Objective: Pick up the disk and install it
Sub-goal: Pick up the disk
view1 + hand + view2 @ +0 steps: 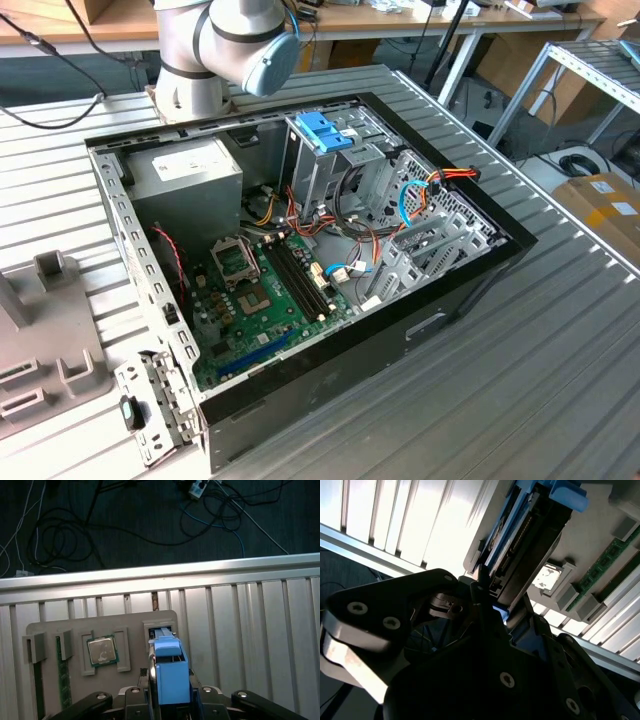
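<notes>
The gripper (pixel 170 692) clasps the disk (pixel 170 662), upright in a grey tray (pixel 50 630). A chip (pixel 102 651) sits beside it.

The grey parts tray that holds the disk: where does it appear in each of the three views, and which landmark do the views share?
Exterior view: the tray lies at the exterior view's left edge, beside the computer case.
First wrist view: the tray carries the disk, which stands upright in it.
Second wrist view: the tray runs behind the disk.
Shared landmark: the ribbed metal table under the tray.
</notes>
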Available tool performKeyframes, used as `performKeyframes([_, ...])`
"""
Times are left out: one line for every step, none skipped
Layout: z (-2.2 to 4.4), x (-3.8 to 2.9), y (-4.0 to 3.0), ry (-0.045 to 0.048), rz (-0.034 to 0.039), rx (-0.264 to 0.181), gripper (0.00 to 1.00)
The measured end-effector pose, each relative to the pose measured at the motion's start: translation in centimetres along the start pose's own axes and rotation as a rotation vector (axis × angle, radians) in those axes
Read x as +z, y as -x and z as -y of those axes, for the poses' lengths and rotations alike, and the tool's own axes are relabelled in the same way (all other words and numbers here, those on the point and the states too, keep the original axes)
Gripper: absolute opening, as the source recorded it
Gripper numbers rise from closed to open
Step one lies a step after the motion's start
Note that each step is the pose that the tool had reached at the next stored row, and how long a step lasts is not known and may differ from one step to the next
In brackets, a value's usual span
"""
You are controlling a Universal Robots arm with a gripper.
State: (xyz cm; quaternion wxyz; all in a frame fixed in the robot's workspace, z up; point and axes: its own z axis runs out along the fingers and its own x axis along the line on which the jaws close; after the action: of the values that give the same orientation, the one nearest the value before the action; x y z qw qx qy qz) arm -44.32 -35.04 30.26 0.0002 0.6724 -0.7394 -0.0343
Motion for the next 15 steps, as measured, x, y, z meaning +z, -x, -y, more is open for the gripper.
performKeyframes([0.0,0.0,0.0,-0.0001,0.0001,0.0,0.38])
performKeyframes([0.0,0.0,0.0,0.0,0.0,0.0,0.38])
performKeyframes([0.0,-0.01,0.0,0.0001,0.0,0.0,0.38])
performKeyframes([0.0,-0.01,0.0,0.0001,0.0,0.0,0.38])
performKeyframes([0.0,-0.02,0.0,0.0001,-0.0001,0.0,0.38])
performKeyframes([0.0,-0.02,0.0,0.0,0.0,0.0,0.38])
performKeyframes([0.0,-0.03,0.0,0.0,0.0,0.0,0.38])
performKeyframes([0.0,-0.03,0.0,0.0001,0.0,0.0,0.38])
performKeyframes([0.0,-0.03,0.0,0.0001,0.0,0.0,0.38])
performKeyframes([0.0,-0.03,0.0,0.0001,-0.0001,0.0,0.38])
performKeyframes([0.0,-0.04,0.0,0.0001,-0.0001,0.0,0.38])
performKeyframes([0.0,-0.04,0.0,0.0001,0.0,0.0,0.38])
performKeyframes([0.0,-0.04,0.0,0.0001,-0.0001,0.0,0.38])
performKeyframes([0.0,-0.04,0.0,0.0001,-0.0001,0.0,0.38])
performKeyframes([0.0,-0.05,0.0,0.0001,0.0,0.0,0.38])
